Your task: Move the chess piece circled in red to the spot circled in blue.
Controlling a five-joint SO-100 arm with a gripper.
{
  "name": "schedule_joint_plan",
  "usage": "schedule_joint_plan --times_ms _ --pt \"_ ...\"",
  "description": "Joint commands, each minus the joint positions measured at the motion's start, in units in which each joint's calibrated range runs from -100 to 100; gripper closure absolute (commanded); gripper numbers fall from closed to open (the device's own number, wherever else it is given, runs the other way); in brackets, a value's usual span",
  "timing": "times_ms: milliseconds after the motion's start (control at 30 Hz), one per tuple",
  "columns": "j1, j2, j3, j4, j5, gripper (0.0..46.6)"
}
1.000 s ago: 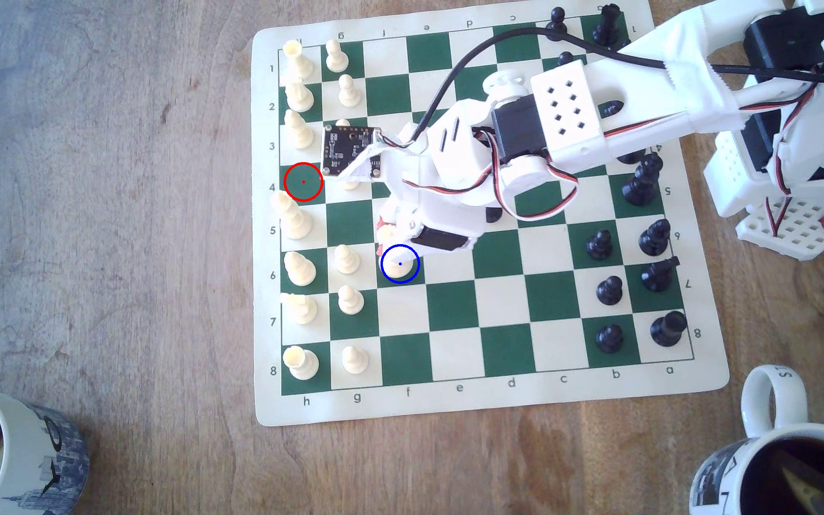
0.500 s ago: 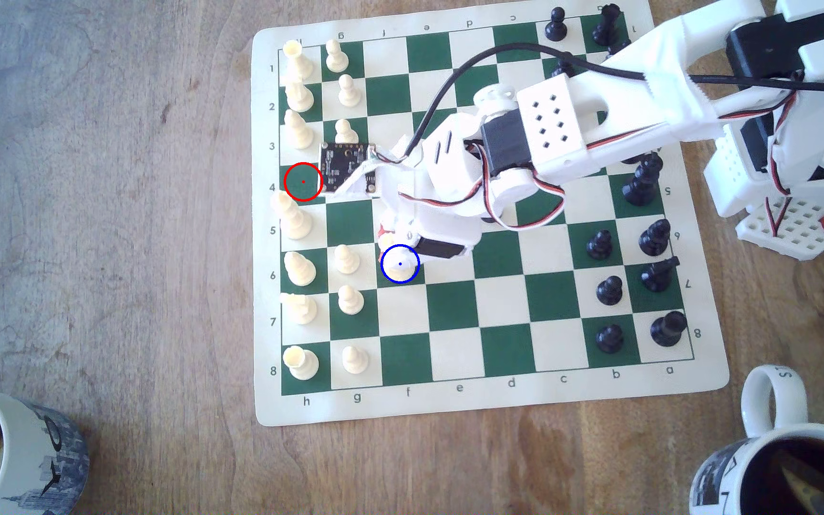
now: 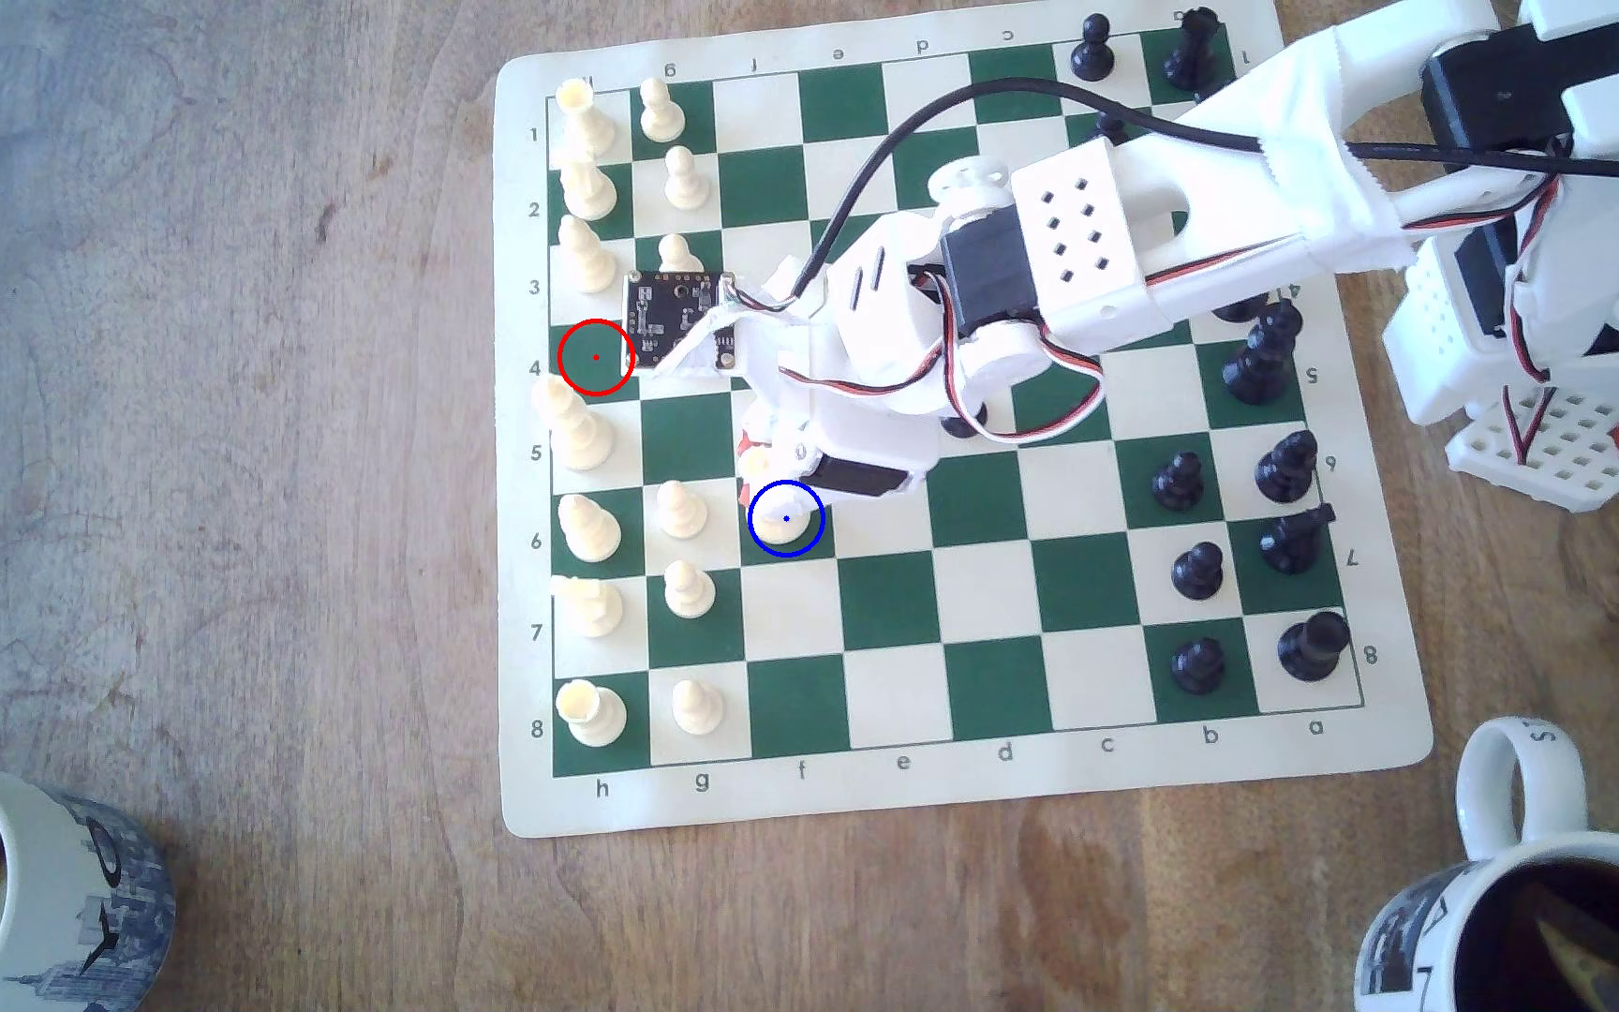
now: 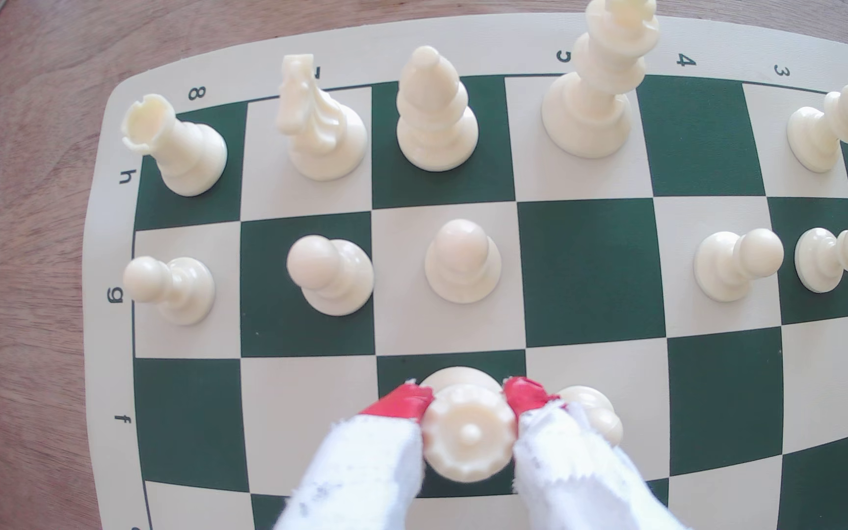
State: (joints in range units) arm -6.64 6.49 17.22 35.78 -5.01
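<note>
The chess piece point(image 4: 468, 433) is a cream piece with a flared crown. It stands upright between my red-tipped fingers point(image 4: 401, 400), which press on both sides of its crown. My gripper point(image 4: 468, 395) is shut on it. Its round base point(image 3: 779, 523) sits inside the blue ring of the spot point(image 3: 786, 550), a dark green square on row 6. My gripper point(image 3: 767, 457) reaches in from the exterior view's right. The red ring point(image 3: 596, 357) marks a bare dark green square on row 4.
A cream pawn point(image 4: 593, 407) stands close beside one finger. Another pawn point(image 3: 682, 508) is one square to the exterior view's left of the spot. The tallest cream piece point(image 3: 572, 428) stands near the red ring. Black pieces point(image 3: 1195, 569) fill the right. Mugs point(image 3: 27, 885) point(image 3: 1545, 915) flank the board's near side.
The arm and its camera board shifted slightly toward the exterior view's left. The piece's base has stayed within the blue ring, held between the fingers.
</note>
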Motion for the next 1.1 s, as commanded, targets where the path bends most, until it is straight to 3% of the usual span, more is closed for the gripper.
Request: schedule_joint_plan --times_ms 0,133,467,633,867,1067 --pt "-0.1 -1.0 -2.0 0.1 0.1 37.1" --pt "-0.1 -2.9 -1.8 0.7 -0.1 30.1" --pt "-0.7 -15.2 0.6 7.6 -0.2 26.8" --pt "-3.0 -31.2 15.3 7.6 -0.2 26.0" --pt "-1.7 -47.0 37.3 2.3 0.1 27.4" --pt "1.8 -56.2 56.9 -18.3 -0.5 28.0"
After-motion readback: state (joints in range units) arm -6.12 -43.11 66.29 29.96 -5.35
